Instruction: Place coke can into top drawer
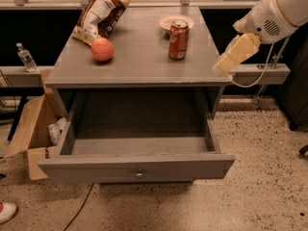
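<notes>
1. One coke can (178, 40) stands upright on the table (139, 69), toward the right front of its flat grey top; it is a small red cylinder with white script and a dull silver lid; nothing grips it.
2. Just behind the coke can lies a small round plate (167, 21), pale and shallow; whether the two touch I cannot tell.
3. To the left, well apart from the can, sits a round orange fruit (102, 49) with a smooth skin; behind it a crinkled snack bag (98, 16), brown and white, slumps at the left rear corner.
4. The top drawer (96, 168) is pulled out below the table's front edge; it is a wide, shallow grey tray with matte walls and a bare floor; its flat front panel carries one small round metal knob (139, 174) at the centre; only the table's front edge lies between can and drawer.
5. The claw (226, 60) hangs just beside the table's right edge, off the top and apart from the can; it is blocky and cream-coloured, at the end of a rounded white arm (274, 13) coming in from the upper right; whether it is spread or pressed together I cannot tell.
6. The floor (260, 191) is speckled stone; an open cardboard box (29, 129) leans left of the table; a clear plastic bottle (25, 57) stands on a ledge beyond it; a shoe (6, 211) shows at the lower left corner; a dark cable (79, 208) trails from under the drawer.
</notes>
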### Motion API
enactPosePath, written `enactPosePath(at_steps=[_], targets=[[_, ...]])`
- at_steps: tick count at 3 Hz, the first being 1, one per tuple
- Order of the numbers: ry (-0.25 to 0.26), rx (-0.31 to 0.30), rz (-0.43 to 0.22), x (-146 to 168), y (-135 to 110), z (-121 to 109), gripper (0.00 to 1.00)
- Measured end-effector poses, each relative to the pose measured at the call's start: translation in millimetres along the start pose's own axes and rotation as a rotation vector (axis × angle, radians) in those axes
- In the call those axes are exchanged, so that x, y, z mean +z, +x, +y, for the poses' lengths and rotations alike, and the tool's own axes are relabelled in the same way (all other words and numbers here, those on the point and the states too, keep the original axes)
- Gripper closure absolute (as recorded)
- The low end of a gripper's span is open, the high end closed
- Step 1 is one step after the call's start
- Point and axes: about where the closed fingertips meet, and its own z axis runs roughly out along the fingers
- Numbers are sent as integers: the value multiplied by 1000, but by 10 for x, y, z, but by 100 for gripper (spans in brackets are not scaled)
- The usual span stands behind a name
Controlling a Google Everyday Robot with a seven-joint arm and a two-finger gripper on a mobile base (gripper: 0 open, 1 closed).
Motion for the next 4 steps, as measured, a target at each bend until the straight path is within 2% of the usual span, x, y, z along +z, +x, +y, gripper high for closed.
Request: enactPosePath(at_steps=[1, 2, 3, 4], targets=[[0, 0, 0, 1, 0, -1, 0], [22, 27, -26, 333, -103, -170, 0], [77, 59, -65, 776, -275, -446, 0], [137, 81, -94, 1086, -416, -683, 0]])
